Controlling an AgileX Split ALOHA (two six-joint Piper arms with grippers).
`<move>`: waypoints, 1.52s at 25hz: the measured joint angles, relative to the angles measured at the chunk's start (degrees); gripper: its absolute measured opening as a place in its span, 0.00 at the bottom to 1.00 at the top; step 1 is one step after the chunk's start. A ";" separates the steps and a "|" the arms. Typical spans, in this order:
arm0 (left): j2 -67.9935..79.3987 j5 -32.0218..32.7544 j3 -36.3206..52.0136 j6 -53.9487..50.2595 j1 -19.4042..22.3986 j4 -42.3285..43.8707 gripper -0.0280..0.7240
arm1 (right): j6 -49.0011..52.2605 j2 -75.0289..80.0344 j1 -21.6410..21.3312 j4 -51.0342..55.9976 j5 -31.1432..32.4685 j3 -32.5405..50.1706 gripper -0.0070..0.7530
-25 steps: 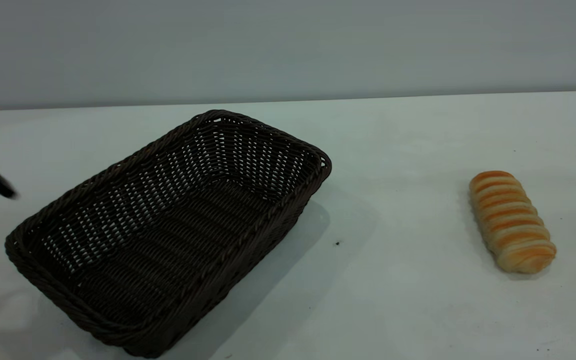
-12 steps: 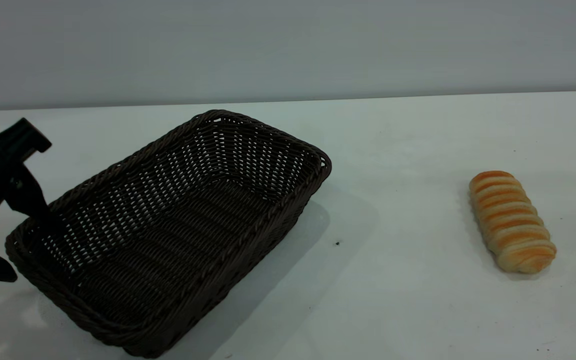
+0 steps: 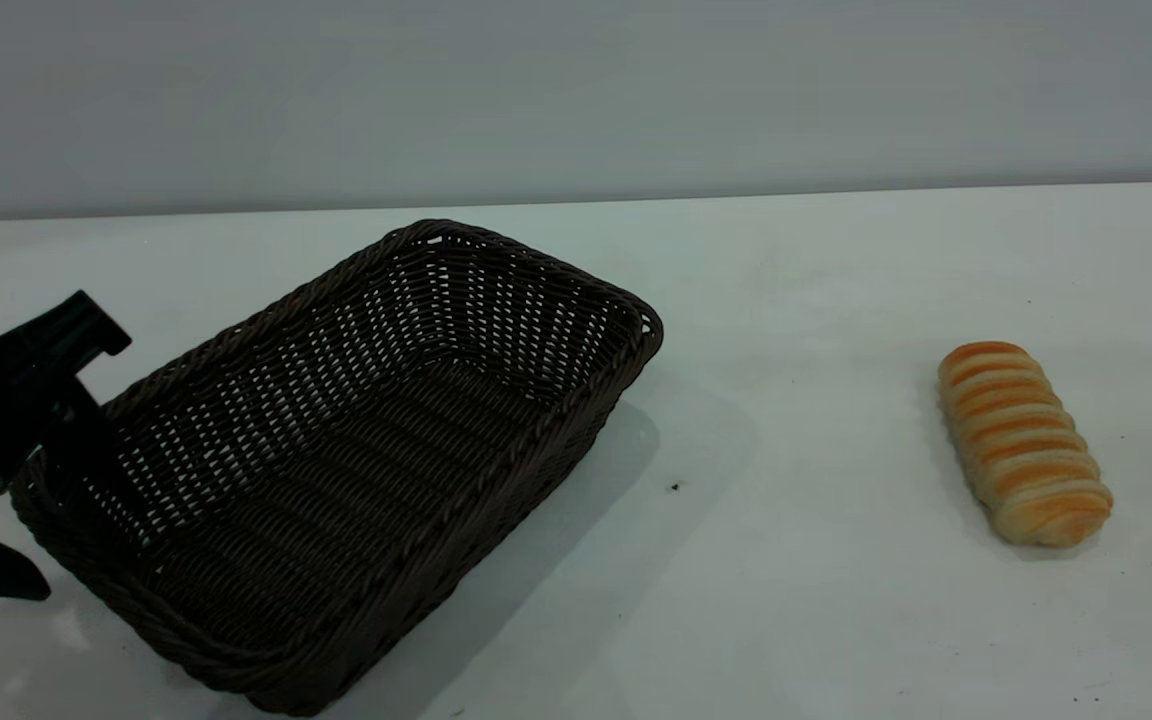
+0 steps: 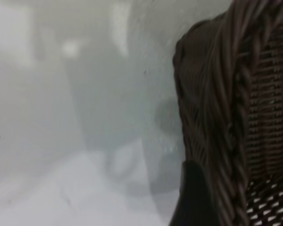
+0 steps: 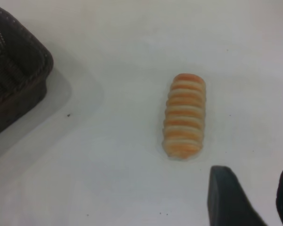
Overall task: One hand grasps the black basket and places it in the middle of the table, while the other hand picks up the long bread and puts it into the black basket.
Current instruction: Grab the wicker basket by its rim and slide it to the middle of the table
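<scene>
Since half a second ago the left gripper (image 3: 11, 470) has dropped lower at the near-left corner of the black basket (image 3: 356, 460); its fingers stand spread, one finger (image 3: 66, 400) over the braided rim and inside the corner, the other outside above the table (image 3: 796, 620), gripping nothing yet. The basket has not shifted and sits left of centre, holding nothing. The long bread (image 3: 1024, 442) lies well apart at the right, ridged side up, with bare tabletop and one dark speck (image 3: 675, 486) between them. In the right wrist view the right gripper (image 5: 257, 200) hovers above the table near the bread (image 5: 184, 116), fingers parted, empty. A plain grey wall (image 3: 576, 90) backs the table.
</scene>
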 joint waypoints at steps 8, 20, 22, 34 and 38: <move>4.37 -3.35 0.00 0.00 0.00 -0.22 0.81 | 0.00 0.00 0.00 0.19 0.00 0.00 0.33; 14.53 -11.70 -1.39 -2.29 -3.21 -0.27 0.80 | -0.80 0.00 0.00 1.15 0.00 0.00 0.33; 16.51 -12.05 -2.45 -2.62 -4.23 -0.27 0.74 | -1.35 0.00 0.00 1.59 0.00 0.00 0.33; 17.79 -11.57 -3.94 -4.58 -4.85 0.53 0.35 | -1.95 0.00 0.00 1.92 0.34 0.00 0.33; 11.72 -10.19 -3.94 -4.16 -4.85 3.24 0.36 | -2.00 0.00 0.00 1.92 0.40 0.00 0.33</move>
